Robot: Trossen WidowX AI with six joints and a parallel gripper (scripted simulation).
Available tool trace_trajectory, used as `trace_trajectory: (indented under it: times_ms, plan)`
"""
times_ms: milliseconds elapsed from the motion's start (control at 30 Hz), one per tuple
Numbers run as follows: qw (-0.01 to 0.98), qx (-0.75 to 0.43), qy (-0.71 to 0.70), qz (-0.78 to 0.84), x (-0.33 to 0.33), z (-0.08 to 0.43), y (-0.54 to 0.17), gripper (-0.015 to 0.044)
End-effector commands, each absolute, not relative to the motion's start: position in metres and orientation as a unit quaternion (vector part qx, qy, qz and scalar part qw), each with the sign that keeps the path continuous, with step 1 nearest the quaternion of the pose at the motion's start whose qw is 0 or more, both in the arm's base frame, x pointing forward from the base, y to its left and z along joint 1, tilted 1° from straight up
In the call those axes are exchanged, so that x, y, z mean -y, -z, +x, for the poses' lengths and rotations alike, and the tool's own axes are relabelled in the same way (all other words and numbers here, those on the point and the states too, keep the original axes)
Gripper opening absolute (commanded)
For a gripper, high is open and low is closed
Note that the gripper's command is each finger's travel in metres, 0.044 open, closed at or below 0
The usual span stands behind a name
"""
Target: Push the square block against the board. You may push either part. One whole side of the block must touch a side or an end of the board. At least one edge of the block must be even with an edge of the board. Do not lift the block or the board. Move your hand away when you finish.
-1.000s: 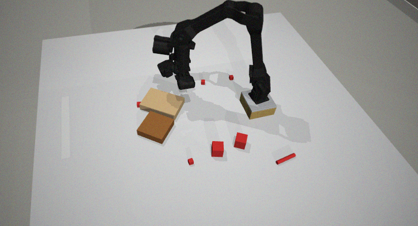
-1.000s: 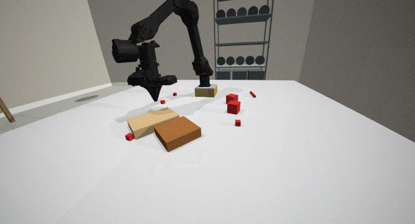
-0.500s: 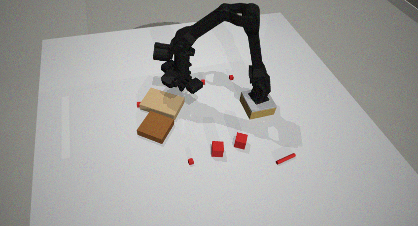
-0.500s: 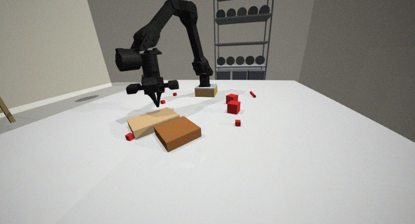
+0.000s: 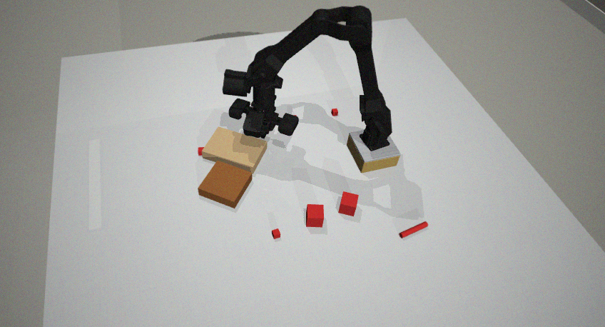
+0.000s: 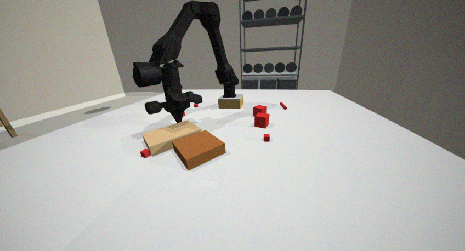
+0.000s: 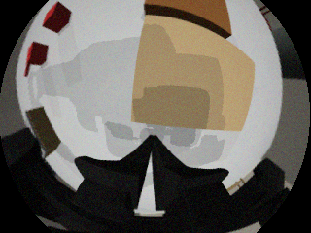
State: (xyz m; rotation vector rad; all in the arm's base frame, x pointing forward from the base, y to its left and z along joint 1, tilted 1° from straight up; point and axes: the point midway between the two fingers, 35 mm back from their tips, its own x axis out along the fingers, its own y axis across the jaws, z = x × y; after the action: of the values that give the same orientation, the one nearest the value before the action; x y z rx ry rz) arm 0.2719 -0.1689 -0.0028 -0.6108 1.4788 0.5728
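The orange-brown square block (image 5: pixel 225 183) (image 6: pixel 199 144) (image 7: pixel 194 11) lies flat along the near long side of the tan board (image 5: pixel 233 148) (image 6: pixel 169 131) (image 7: pixel 190 44). Their facing sides look in contact or nearly so; a hair gap cannot be ruled out. At the end towards the arm's base their edges look nearly even; at the other end the board reaches further. My gripper (image 6: pixel 179 120) (image 7: pixel 152 138) is shut and empty, pointing down low behind the board's far long side. In the top view the fingertips are hidden; touch with the board cannot be told.
A small red cube (image 5: pixel 200 151) (image 6: pixel 145 153) lies by the board's outer end. Two larger red cubes (image 5: pixel 314 215) (image 5: pixel 348 203) (image 6: pixel 261 120) and a red rod (image 5: pixel 414 229) (image 6: pixel 283 105) lie to the right. The arm's base block (image 5: pixel 379 163) (image 6: pixel 230 103) stands beyond.
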Motion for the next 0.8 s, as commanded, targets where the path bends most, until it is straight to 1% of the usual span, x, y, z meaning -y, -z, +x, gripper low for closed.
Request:
trace_trajectory:
  times_ms: [0,767]
  plan:
    - [0.656,-0.650,-0.263,-0.277,0.168,0.271,0.005,0.0000]
    - [0.657,-0.649,-0.263,-0.277,0.152,0.290,0.005,0.0000]
